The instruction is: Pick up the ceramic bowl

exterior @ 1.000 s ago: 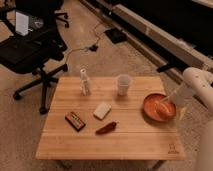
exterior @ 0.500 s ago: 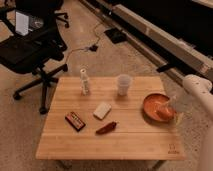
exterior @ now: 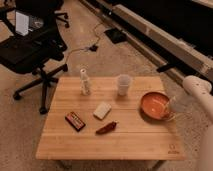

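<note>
The ceramic bowl (exterior: 154,105) is wide and shallow, orange-red inside with a darker rim. It sits on the right side of the wooden table (exterior: 125,145). My gripper (exterior: 173,108) hangs at the bowl's right rim, reaching in from the white arm (exterior: 199,89) on the right. It is low, at about the level of the bowl. The bowl rests flat on the table.
A translucent white cup (exterior: 123,83) stands left of the bowl at the back. A white bottle (exterior: 85,81), a pale block (exterior: 102,110), a red chili (exterior: 106,128) and a dark red packet (exterior: 75,121) lie further left. A black office chair (exterior: 30,50) stands beyond the table's left end.
The white arm has come down slightly and the gripper has settled at the bowl's right rim. The bowl has moved slightly to the left; the other things have not moved.
</note>
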You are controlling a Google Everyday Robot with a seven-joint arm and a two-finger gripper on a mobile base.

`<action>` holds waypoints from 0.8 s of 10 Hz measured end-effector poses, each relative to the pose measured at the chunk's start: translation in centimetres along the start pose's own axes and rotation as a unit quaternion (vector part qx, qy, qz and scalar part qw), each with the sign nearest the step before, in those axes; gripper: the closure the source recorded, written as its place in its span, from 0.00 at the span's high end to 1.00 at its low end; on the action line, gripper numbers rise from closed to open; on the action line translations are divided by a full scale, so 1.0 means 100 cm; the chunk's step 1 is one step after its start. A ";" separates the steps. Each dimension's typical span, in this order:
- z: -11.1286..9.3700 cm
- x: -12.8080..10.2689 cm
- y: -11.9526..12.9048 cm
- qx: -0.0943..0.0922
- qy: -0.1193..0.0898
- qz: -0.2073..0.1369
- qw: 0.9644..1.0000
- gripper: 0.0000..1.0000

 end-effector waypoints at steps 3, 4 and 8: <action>-0.031 -0.032 -0.012 -0.009 0.001 -0.021 1.000 0.00; -0.037 -0.037 -0.012 -0.011 0.002 -0.024 1.000 0.00; -0.068 -0.065 -0.020 -0.023 -0.002 -0.039 0.999 0.00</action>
